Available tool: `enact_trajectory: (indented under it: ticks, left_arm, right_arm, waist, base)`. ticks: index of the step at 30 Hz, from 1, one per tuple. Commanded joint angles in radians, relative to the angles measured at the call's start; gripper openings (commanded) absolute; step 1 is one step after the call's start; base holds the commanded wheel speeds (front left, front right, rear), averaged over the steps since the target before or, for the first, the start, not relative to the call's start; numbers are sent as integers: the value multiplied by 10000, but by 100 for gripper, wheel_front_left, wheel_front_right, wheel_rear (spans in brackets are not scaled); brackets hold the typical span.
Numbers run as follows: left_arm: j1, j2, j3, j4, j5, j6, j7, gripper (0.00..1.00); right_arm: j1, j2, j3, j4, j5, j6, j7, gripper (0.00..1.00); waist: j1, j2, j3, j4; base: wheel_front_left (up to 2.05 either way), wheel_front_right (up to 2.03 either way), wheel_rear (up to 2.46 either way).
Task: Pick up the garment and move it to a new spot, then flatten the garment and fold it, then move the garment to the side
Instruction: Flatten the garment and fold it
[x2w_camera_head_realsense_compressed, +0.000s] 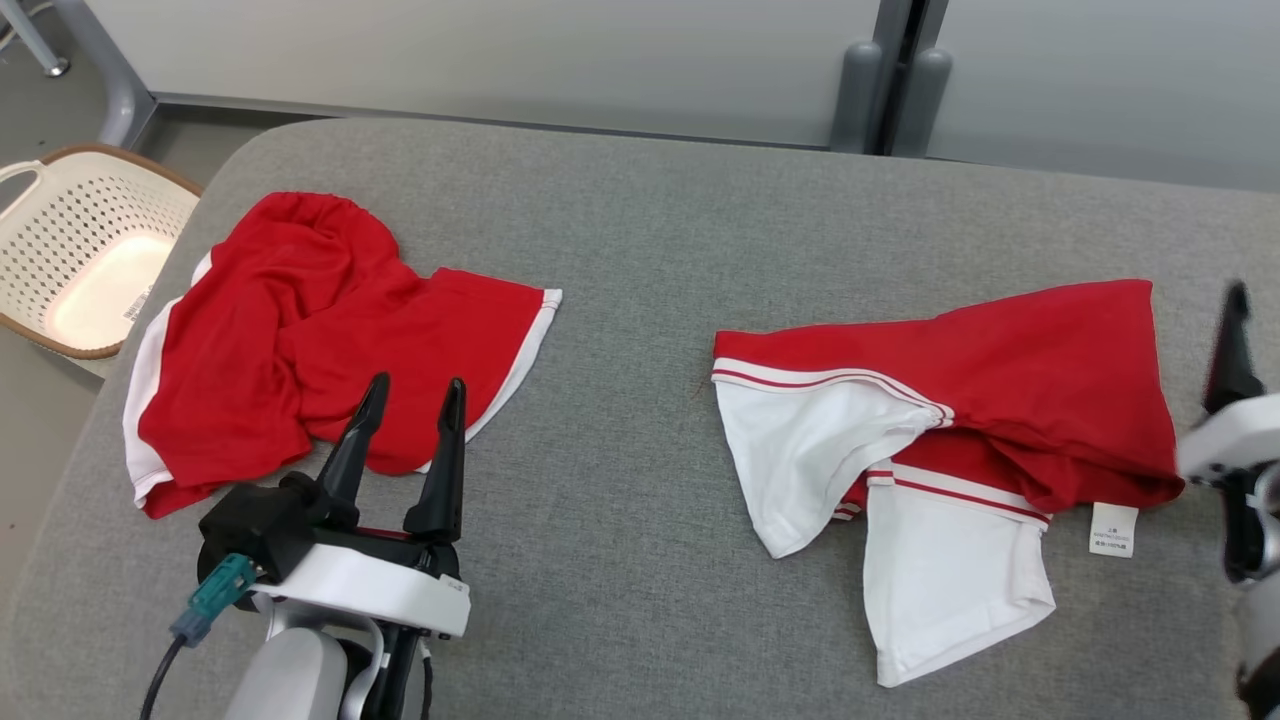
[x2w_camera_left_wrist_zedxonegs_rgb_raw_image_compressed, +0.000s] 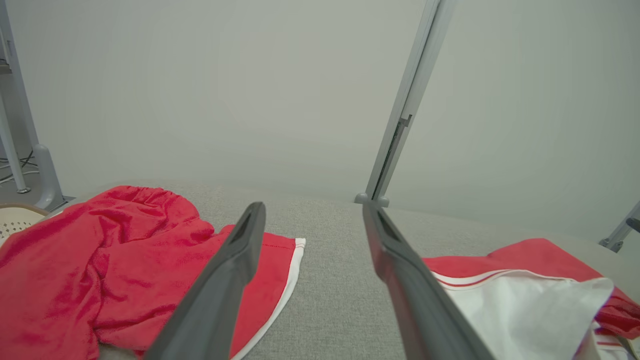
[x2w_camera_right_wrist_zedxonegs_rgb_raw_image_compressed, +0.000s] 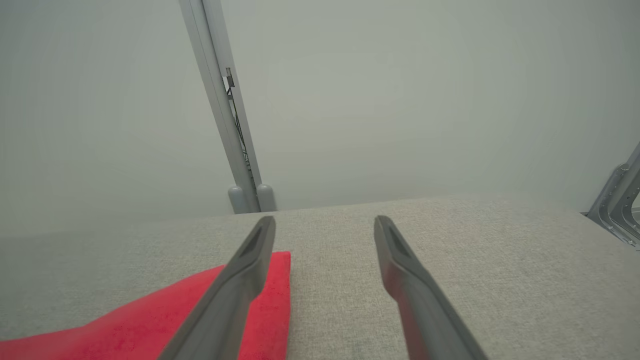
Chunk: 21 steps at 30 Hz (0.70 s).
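On grey table (x2w_camera_head_realsense_compressed: 640, 250), red-white garment (x2w_camera_head_realsense_compressed: 1050, 380), long axis left-right, white sleeves (x2w_camera_head_realsense_compressed: 810, 460) toward robot

The head camera looks down on the table (x2w_camera_head_realsense_compressed: 640, 200). Each wrist camera sits low, facing the wall (x2w_camera_left_wrist_zedxonegs_rgb_raw_image_compressed: 200, 100) past its fingers (x2w_camera_left_wrist_zedxonegs_rgb_raw_image_compressed: 225, 290); both catch the shirt (x2w_camera_left_wrist_zedxonegs_rgb_raw_image_compressed: 530, 310).

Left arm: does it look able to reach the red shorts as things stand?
Probably yes. The left gripper hangs open at the near edge of the red shorts, fingertips pointing toward the cloth, and nothing lies between them on the grey table.
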Motion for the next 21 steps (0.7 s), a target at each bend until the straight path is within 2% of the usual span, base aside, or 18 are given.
enact_trajectory:
  ticks: [1,6,11,16,21]
  left_arm:
    - [-144,44,81,-35,-40,-10,-2,100]
    - [11,1,177,-143,3,-10,-2,100]
    - [211,-43,154,-171,59,-10,-2,100]
    - [409,-66,-1,-88,74,-10,-2,100]
    - [573,-81,-159,56,135,-10,-2,100]
  right_arm:
    - [166,90,98,-357,-60,0,-69,100]
    - [1619,856,1006,-3088,-399,-6,-49,100]
    - [3183,1456,1602,-5097,-521,-6,-52,100]
    - [4375,1897,2121,-6186,-686,-4,-53,100]
    - [4967,2101,2468,-6510,-700,-4,-54,100]
  waist:
    - [0,0,-77,-82]
    - [0,0,-402,-363]
    - [0,0,-694,-603]
    - [0,0,-825,-816]
    - [0,0,-907,-1001]
  base:
    - [0,0,0]
    - [0,0,0]
    - [0,0,0]
    - [0,0,0]
    - [0,0,0]
